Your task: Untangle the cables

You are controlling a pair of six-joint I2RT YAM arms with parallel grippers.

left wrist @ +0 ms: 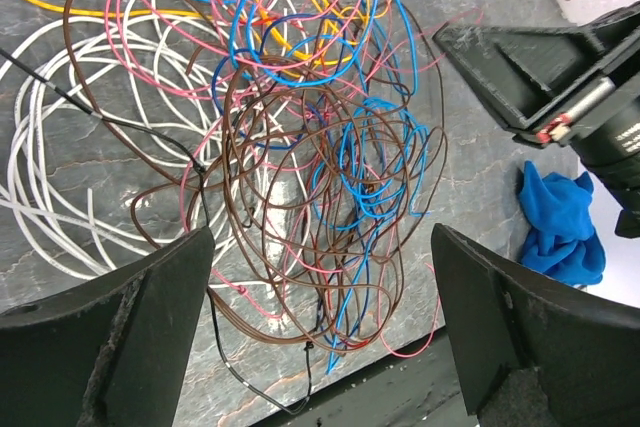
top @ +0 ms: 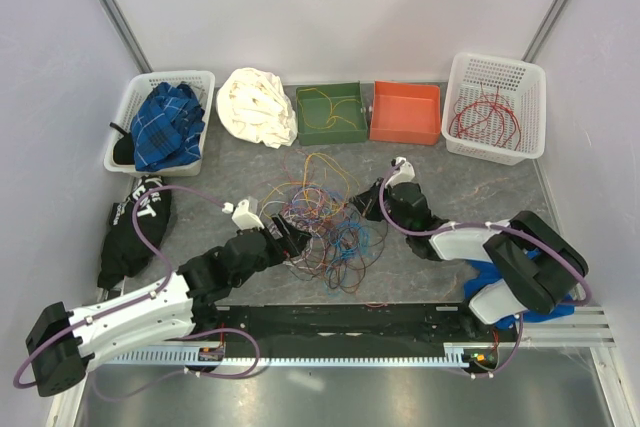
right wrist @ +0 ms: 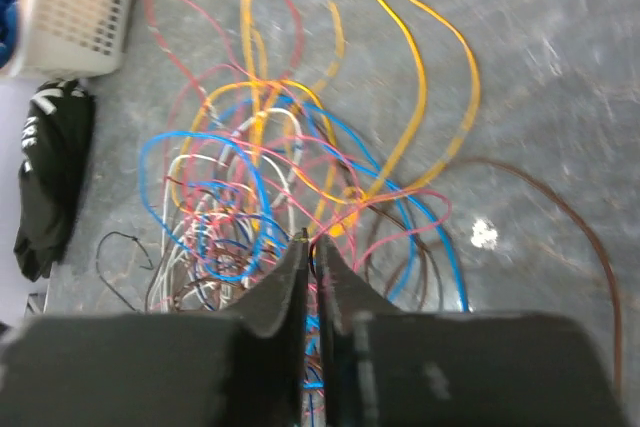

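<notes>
The cables (top: 325,217) lie as one tangled heap of thin pink, blue, brown, white and yellow loops in the middle of the table. My left gripper (top: 292,239) is at the heap's left edge. In the left wrist view it (left wrist: 322,247) stands wide open over brown and blue loops (left wrist: 330,197), holding nothing. My right gripper (top: 372,195) reaches into the heap from the right. The right wrist view shows it (right wrist: 315,239) closed to a thin slit on strands of the cables (right wrist: 300,167) where pink and yellow wires cross.
Along the back stand a white basket (top: 495,107) with red wires, an orange bin (top: 405,112), a green bin (top: 330,112) with a yellow-green wire, a white cloth (top: 257,105) and a basket (top: 165,122) of blue plaid cloth. A black bag (top: 135,227) lies left, a blue cloth (left wrist: 562,222) right.
</notes>
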